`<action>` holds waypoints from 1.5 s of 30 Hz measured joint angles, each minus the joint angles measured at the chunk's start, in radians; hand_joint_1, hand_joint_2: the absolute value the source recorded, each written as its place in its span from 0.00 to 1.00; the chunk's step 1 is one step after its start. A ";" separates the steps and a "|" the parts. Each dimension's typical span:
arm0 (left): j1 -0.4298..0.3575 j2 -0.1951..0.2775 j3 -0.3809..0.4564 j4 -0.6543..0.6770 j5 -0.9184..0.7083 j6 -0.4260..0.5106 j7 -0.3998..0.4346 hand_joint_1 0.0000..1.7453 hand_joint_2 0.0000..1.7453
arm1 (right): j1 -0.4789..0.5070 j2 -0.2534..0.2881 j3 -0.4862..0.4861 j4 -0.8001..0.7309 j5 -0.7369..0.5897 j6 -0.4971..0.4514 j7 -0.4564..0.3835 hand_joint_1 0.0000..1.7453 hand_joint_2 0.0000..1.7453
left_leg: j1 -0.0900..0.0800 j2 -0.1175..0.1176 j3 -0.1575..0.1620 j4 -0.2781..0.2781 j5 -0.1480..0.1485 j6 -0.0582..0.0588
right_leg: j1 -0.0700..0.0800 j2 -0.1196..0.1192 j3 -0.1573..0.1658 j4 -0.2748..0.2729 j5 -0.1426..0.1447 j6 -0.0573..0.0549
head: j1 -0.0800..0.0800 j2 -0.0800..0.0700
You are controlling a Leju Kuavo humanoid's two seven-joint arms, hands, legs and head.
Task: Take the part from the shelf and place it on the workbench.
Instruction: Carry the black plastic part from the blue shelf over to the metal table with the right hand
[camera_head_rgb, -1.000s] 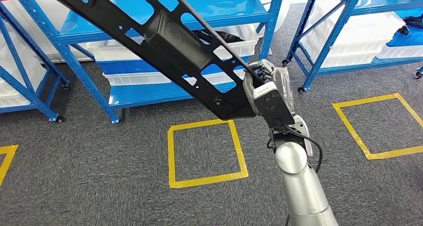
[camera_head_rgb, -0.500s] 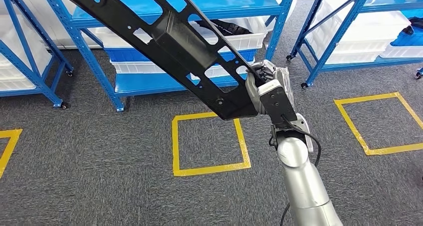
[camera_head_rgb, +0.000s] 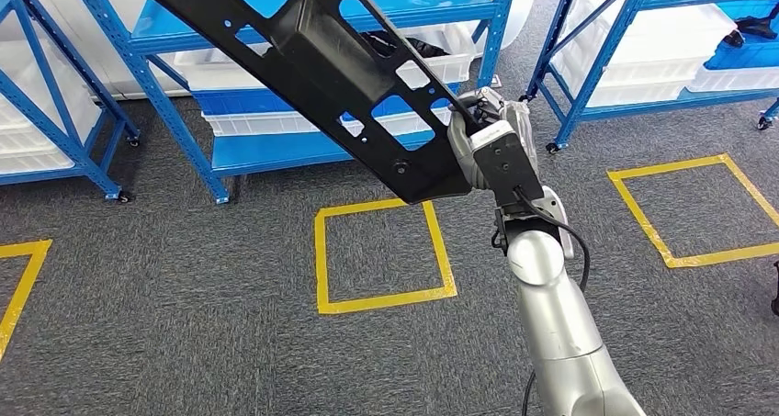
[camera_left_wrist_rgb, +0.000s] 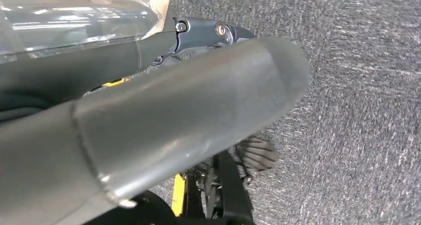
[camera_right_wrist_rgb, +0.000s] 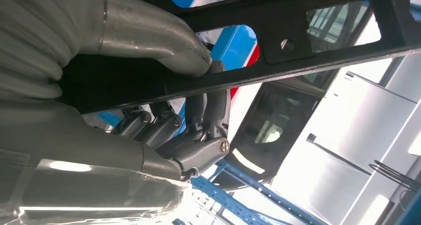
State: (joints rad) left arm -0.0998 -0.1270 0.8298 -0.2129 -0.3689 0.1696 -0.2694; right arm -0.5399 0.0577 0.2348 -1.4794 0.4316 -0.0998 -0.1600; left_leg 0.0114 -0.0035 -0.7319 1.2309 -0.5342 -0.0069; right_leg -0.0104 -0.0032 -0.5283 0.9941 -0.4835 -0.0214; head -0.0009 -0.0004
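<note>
A long black part [camera_head_rgb: 312, 49] with several cut-out holes slants from the upper left down to the middle of the head view, above the grey carpet. My right hand [camera_head_rgb: 482, 145] grips its lower end, and the silver arm rises from the bottom edge. In the right wrist view the thumb [camera_right_wrist_rgb: 149, 41] presses on one side of the part's bar [camera_right_wrist_rgb: 278, 71] and the dark fingers [camera_right_wrist_rgb: 198, 135] wrap the other side. My left hand [camera_left_wrist_rgb: 174, 120] hangs over the carpet and holds nothing, thumb stretched out.
Blue shelf racks on casters [camera_head_rgb: 174, 113] [camera_head_rgb: 588, 67] stand ahead, with white bins [camera_head_rgb: 276, 122] on their lower levels. Yellow tape squares [camera_head_rgb: 321, 260] [camera_head_rgb: 643, 223] mark the carpet in front of them.
The whole view has shifted a little, so the camera moved. My right hand keeps its grip on the part, which now sits slightly higher in the picture.
</note>
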 joint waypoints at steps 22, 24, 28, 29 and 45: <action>-0.002 0.001 0.028 0.000 0.005 -0.003 -0.017 0.00 0.00 | -0.049 0.016 0.020 0.049 -0.003 -0.002 0.006 1.00 1.00 | 0.006 0.005 0.125 -0.220 0.112 0.031 | -0.017 0.003 -0.026 0.042 -0.011 0.073 | 0.012 0.000; -0.003 0.001 0.028 0.000 0.008 -0.002 -0.016 0.00 0.00 | -0.048 0.017 0.021 0.050 -0.006 -0.003 0.006 1.00 1.00 | 0.004 0.006 0.117 -0.218 0.118 0.017 | -0.011 0.008 -0.020 0.021 -0.006 0.060 | 0.010 0.000; -0.002 0.000 0.036 0.000 0.021 0.006 -0.012 0.00 0.00 | -0.050 0.022 0.021 0.061 -0.043 0.004 0.005 1.00 1.00 | 0.015 0.007 0.087 -0.161 0.075 -0.003 | -0.016 0.018 -0.030 0.019 0.013 0.028 | 0.007 0.000; -0.002 -0.001 0.040 0.000 0.023 0.009 -0.011 0.00 0.00 | -0.050 0.025 0.020 0.066 -0.052 0.006 0.004 1.00 1.00 | 0.016 0.006 0.064 -0.102 0.037 -0.005 | -0.014 0.022 -0.033 0.019 0.016 0.022 | 0.006 0.000; 0.006 -0.003 0.053 0.000 0.011 0.032 0.018 0.00 0.00 | -0.009 0.022 0.002 0.109 -0.058 -0.012 -0.017 1.00 1.00 | 0.008 0.002 0.162 -0.240 0.092 0.045 | 0.002 0.035 -0.143 0.155 -0.022 0.037 | 0.015 0.000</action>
State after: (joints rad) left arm -0.0941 -0.1301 0.8827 -0.2129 -0.3575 0.2017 -0.2516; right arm -0.5492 0.0800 0.2371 -1.3704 0.3735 -0.1122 -0.1766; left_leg 0.0193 -0.0012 -0.5697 0.9908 -0.4426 0.0382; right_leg -0.0085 0.0319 -0.6718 1.1486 -0.5051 0.0160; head 0.0146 -0.0004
